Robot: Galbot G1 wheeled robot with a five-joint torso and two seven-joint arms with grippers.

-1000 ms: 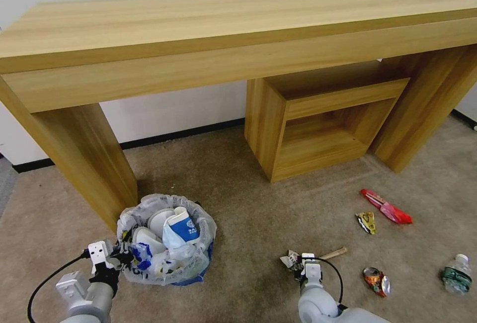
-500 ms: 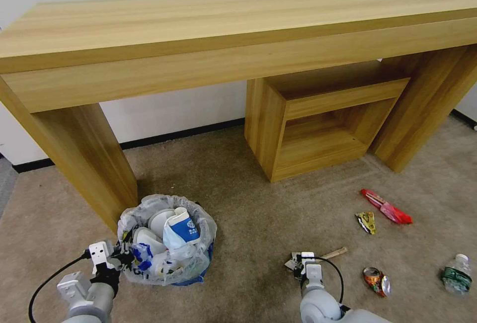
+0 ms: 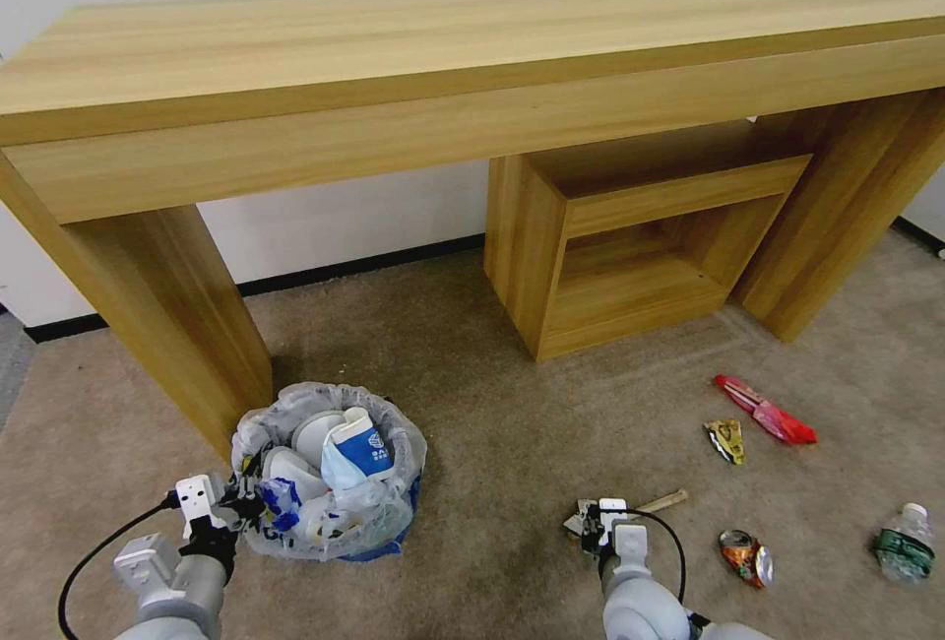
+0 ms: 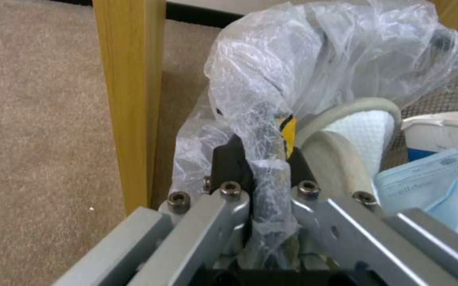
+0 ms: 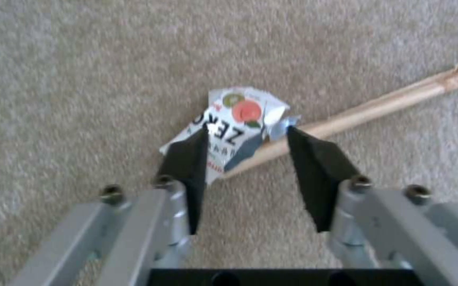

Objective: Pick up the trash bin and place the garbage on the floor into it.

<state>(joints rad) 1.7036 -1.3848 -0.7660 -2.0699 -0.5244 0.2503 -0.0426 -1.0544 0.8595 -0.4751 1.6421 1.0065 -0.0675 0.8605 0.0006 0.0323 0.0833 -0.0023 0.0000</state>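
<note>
Litter lies scattered on the beige floor (image 3: 512,443) in front of a long wooden counter (image 3: 472,59). The left tool (image 4: 263,159) is clamped on the bag-lined rim of the trash bin (image 3: 330,473), its dark pads pinching a fold of translucent plastic. The bin stands just beside the counter's left leg (image 3: 177,315) and already holds white slippers (image 4: 356,135), a blue-white cup (image 3: 359,448) and other pieces.

The right tool (image 5: 247,137) hangs low over the carpet with its fingers (image 5: 316,155) spread apart, straddling a crumpled paper (image 5: 237,123) printed with red and green. That paper lies on the end of a wooden stick (image 5: 377,109), touching it.

Farther to the right on the floor rest a crushed can (image 3: 746,556), a yellow wrapper (image 3: 726,439), a red wrapper (image 3: 766,410) near it, and a plastic bottle (image 3: 904,544) well apart at the edge. A wooden open-fronted box (image 3: 630,246) stands under the counter's right half.
</note>
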